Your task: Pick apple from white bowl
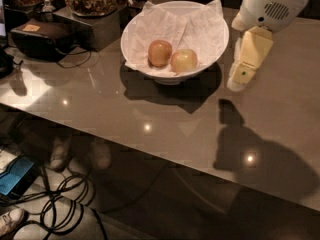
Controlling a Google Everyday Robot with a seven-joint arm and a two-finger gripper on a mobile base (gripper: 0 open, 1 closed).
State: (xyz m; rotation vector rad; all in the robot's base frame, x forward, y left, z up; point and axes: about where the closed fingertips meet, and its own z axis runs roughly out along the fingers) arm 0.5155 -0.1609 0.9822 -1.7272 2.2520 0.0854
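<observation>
The white bowl (166,77), lined with crumpled white paper, stands on the grey table at the upper middle. The pale yellow-green apple (184,60) lies in it on the right, touching a darker, redder apple (160,52) on its left. My gripper (236,84) hangs from the white arm at the upper right. It points down and to the left, just right of the bowl's rim, above the table. It holds nothing and is apart from the apple.
The grey table (150,119) has its front edge running from left down to lower right. A black device with cables (37,36) and a dark tray of containers (92,6) stand at the back left. Cables and a blue object (15,176) lie on the floor below.
</observation>
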